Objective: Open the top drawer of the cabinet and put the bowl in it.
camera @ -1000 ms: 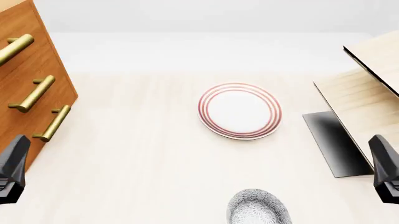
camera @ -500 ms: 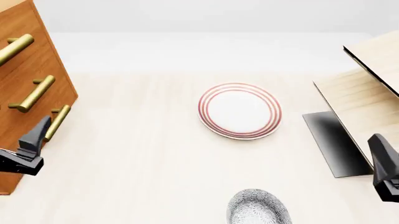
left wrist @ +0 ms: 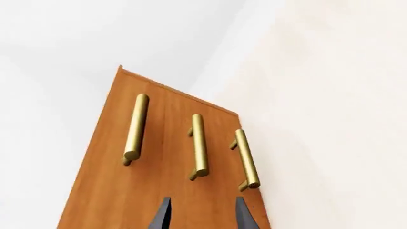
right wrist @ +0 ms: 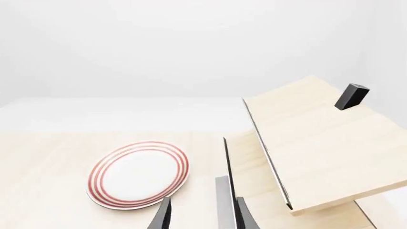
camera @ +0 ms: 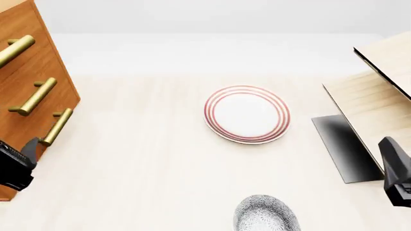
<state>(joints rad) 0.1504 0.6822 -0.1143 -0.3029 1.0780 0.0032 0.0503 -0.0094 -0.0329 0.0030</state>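
You are at the opening step: every drawer of the cabinet [camera: 29, 82] at the far left looks closed, so the drawer has to come out before anything goes in. Your left pincer [left wrist: 200, 217] sits just in front of the cabinet's lower part, fingers apart and empty, aimed nearer the middle and bottom bars. The top drawer [left wrist: 117, 143] carries the uppermost brass handle [left wrist: 136, 128]; I judge you must lift and line up on that bar, close on it, then pull outward.

The bowl [camera: 266, 214] waits on the bench near its front edge, well apart from the plate [camera: 247, 114]. Your right pincer [right wrist: 200, 217] is slightly apart, holding nothing.

No writing or brand is legible.
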